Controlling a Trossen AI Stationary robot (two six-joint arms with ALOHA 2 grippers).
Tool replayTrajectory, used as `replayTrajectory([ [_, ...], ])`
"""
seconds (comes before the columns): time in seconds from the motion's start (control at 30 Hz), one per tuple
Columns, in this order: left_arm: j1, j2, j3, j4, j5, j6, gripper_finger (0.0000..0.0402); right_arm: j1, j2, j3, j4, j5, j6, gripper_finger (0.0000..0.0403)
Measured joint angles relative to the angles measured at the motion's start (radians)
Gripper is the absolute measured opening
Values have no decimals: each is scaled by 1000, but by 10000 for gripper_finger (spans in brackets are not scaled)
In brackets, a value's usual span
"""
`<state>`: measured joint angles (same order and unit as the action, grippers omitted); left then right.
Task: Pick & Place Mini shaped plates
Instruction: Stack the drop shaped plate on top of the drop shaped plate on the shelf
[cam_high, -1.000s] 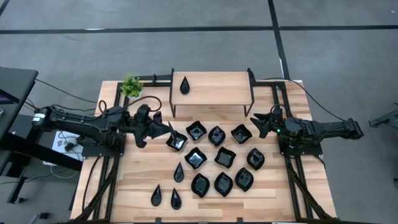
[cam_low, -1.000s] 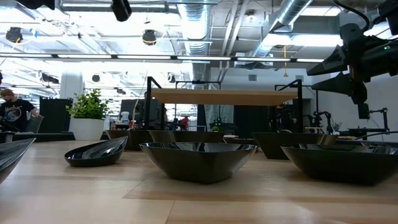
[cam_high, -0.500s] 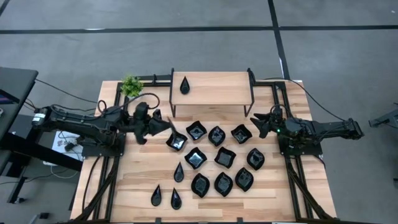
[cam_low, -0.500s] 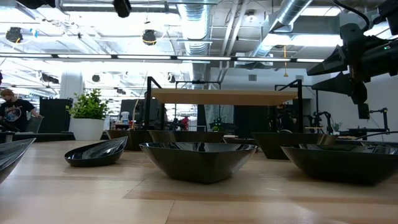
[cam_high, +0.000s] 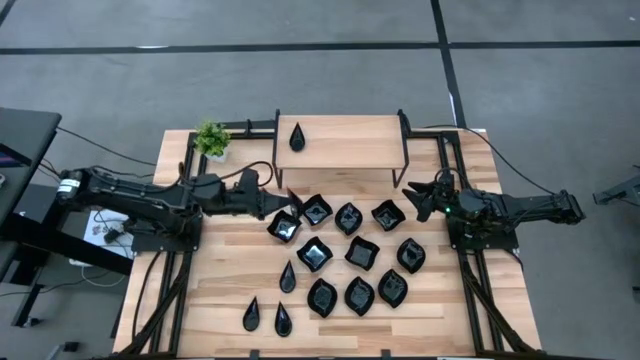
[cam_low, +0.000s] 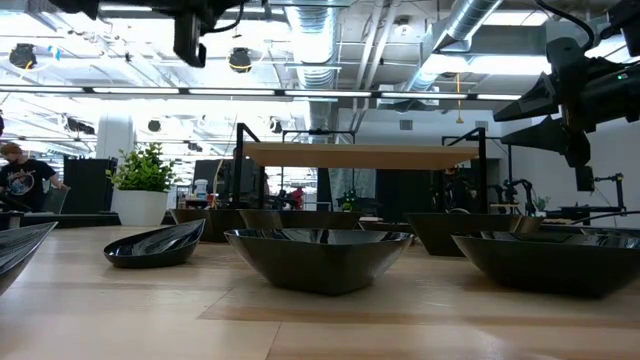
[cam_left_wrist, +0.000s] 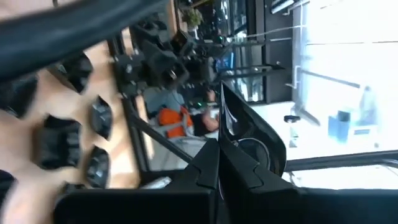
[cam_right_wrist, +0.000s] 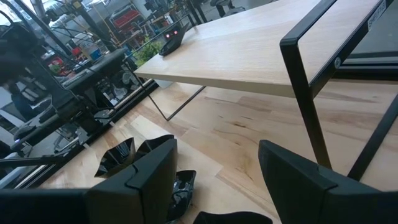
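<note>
We view the counter (cam_high: 225, 290) from above, with a raised wooden shelf (cam_high: 350, 143) along its far edge. The left gripper (cam_high: 287, 203) reaches in from the left edge toward the counter's middle, its fingers (cam_left_wrist: 214, 163) pressed together on the edge of a mini shaped plate (cam_left_wrist: 249, 134), a glossy black dish that we see standing up from the fingertips in the left wrist view. The right gripper (cam_high: 410, 200) waits near the right edge, just beside the shelf's right leg, its fingers (cam_right_wrist: 140, 177) partly open with nothing between them. We find the remaining mini shaped plates (cam_high: 345, 255) grouped on the counter's middle and toward its near edge, with three slim teardrop plates (cam_high: 283, 295) set toward the near left. One teardrop plate (cam_high: 297, 136) lies on the shelf's left part. A small green plant (cam_high: 211, 139) stands at the far left corner.
</note>
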<state>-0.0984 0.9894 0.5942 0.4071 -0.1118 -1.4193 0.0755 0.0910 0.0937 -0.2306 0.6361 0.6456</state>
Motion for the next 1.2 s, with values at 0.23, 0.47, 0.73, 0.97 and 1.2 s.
replayTrajectory([
  [0.23, 0, -1, 81, -218, 54, -55, 3, 0, 0, 0, 0, 0, 0, 221],
  [0.47, 42, -1, 192, -520, 106, -26, 3, 0, 0, 0, 0, 0, 0, 221],
  [0.73, 97, 35, 354, -874, 136, 91, 3, 0, 0, 0, 0, 0, 0, 221],
  [0.97, 138, 166, 491, -1039, 238, 255, 3, 0, 0, 0, 0, 0, 0, 221],
  [1.2, 183, 318, 666, -1238, 281, 461, 3, 0, 0, 0, 0, 0, 0, 221],
])
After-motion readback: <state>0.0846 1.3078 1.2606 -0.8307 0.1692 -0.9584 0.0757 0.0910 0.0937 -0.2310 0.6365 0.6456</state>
